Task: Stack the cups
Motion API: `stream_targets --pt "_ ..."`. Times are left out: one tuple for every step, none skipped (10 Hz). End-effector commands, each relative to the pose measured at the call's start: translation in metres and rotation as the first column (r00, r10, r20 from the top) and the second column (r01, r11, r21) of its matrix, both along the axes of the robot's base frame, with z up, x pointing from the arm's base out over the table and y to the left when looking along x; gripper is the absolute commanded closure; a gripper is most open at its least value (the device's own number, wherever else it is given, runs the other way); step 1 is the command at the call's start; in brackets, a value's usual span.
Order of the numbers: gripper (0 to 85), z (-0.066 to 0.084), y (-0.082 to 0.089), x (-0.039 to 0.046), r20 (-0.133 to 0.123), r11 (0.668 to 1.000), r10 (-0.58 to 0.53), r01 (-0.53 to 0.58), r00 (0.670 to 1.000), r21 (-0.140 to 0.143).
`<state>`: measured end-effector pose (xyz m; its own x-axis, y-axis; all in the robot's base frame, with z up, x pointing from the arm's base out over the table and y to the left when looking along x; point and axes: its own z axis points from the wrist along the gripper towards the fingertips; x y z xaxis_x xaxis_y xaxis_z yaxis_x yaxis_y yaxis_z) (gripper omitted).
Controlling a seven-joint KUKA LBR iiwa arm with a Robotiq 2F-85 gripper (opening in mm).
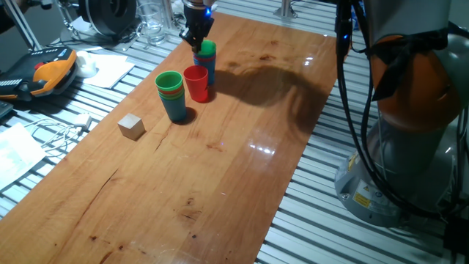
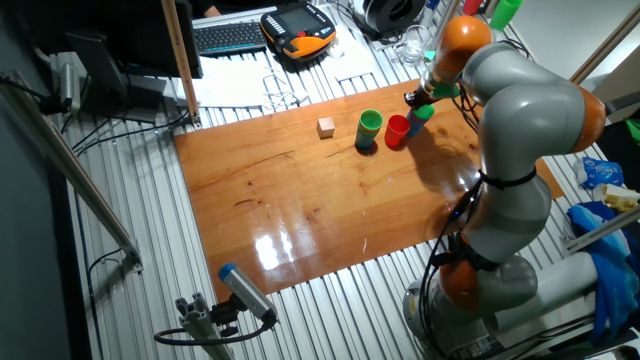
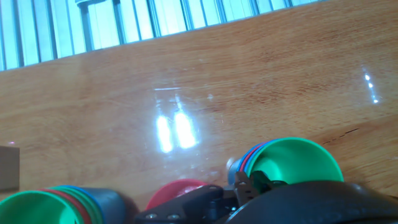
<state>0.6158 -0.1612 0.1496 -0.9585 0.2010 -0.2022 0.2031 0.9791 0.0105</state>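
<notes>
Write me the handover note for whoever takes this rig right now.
End effector: at the rim of the far stack with the green cup on top; grip unclear.
Cups: near stack, green on top, nested; single red cup upright between the two stacks.
Done: two nested stacks.
Left: merge the red cup and both stacks into one.
Wooden cube stays.

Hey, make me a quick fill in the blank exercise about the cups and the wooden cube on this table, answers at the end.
1. The gripper is at the cup stack whose top cup is ____.
2. The single cup standing between the two stacks is ____.
3. The other stack has a ____ cup on top.
4. The wooden cube stands ____ from the cups.

Answers: green; red; green; apart
</notes>
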Motion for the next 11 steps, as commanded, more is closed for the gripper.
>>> stream_targets --pt "68.0 0.0 0.002 0.0018 0.005 1.0 -0.01 0.01 1.0 -0.012" --pt "68.0 0.001 0.004 0.0034 0.012 1.0 -0.021 0.021 1.0 -0.02" --pt "51.0 0.0 0.005 0.0041 0.016 0.999 -0.031 0.032 0.999 -0.033" --pt "51.0 -0.003 0.005 0.0049 0.02 0.998 -0.043 0.044 0.999 -0.038" --pt "51.0 -0.006 0.004 0.0055 0.027 0.998 -0.05 0.051 0.998 -0.043" --pt "51.0 -0.009 0.004 0.0062 0.034 0.998 -0.054 0.055 0.998 -0.042" --pt "51.0 -0.012 0.004 0.0072 0.035 0.997 -0.053 0.055 0.998 -0.046" --pt "51.0 -0.014 0.004 0.008 0.037 0.997 -0.056 0.058 0.998 -0.046" --pt "51.0 -0.017 0.004 0.0088 0.041 0.997 -0.063 0.065 0.997 -0.05" --pt "51.0 -0.02 0.004 0.0099 0.046 0.996 -0.067 0.07 0.997 -0.051" --pt "51.0 -0.022 0.004 0.0106 0.046 0.996 -0.066 0.068 0.997 -0.052"
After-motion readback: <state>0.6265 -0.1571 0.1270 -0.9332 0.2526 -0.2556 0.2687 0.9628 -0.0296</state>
